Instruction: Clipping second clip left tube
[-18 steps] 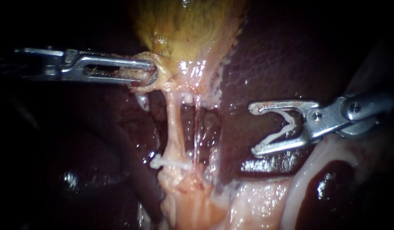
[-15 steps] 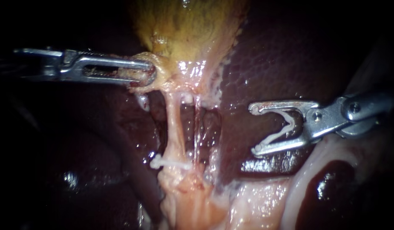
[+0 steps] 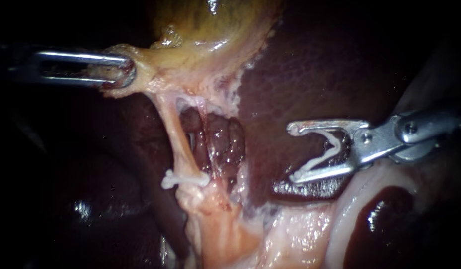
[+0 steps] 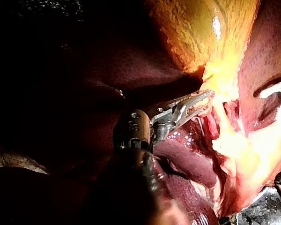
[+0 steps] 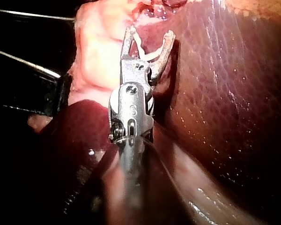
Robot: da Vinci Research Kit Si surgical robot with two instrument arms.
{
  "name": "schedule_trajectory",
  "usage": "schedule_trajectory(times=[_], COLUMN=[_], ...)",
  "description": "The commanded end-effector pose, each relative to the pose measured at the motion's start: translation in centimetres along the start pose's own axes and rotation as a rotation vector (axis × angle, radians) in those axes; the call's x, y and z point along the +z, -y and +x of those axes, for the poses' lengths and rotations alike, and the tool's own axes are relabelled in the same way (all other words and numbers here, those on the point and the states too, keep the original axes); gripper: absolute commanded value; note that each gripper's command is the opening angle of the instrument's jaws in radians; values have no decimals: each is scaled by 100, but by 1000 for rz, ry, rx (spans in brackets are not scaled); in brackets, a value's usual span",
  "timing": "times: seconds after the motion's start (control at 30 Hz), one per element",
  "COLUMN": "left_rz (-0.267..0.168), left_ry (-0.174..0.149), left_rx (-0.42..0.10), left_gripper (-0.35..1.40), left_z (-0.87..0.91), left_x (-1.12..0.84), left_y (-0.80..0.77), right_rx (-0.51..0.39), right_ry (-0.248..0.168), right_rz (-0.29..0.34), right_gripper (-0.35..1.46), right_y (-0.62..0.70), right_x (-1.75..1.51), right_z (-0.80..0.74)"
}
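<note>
1. Two soft, wet organs fill the scene: liver and gallbladder. My left instrument has its jaws closed on the gallbladder's pale neck, pulling it taut.
2. Left tube runs from that neck down to a seated clip. It looks thin, slippery and easily torn, so the bare span above that clip seems the place to grip.
3. Right instrument, well apart over the liver, carries a fresh clip in wide-spread jaws.
4. Hidden: the tube's far side, and its lower end in pale tissue.

The left instrument draws the gallbladder neck farther left, slanting the left tube and widening the gap beside it.
</note>
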Motion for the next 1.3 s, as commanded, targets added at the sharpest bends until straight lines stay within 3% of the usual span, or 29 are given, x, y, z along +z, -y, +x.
schedule_trajectory(times=[0.03,0.23,0.43,0.8,1.03,1.17,1.3], left_rz=[1,1,2,5,9,9,7], left_ry=[-1,-2,-2,-4,-7,-7,-6], left_rx=[1,1,1,0,5,5,5], left_gripper=[-35,-35,-35,-35,-35,-35,-35], left_z=[-2,-2,-2,-2,-3,-3,-3], left_x=[2,2,2,5,6,7,8], left_y=[2,1,0,-5,-7,-8,-8], right_rx=[22,133,213,261,265,266,266], right_ry=[-9,-40,-53,-47,-45,-45,-62], right_rz=[5,28,37,38,28,27,52], right_gripper=[50,50,50,50,50,50,50], right_y=[5,16,15,-4,-25,-32,-34], right_x=[6,46,81,129,143,148,165], right_z=[8,39,51,21,1,-1,8])
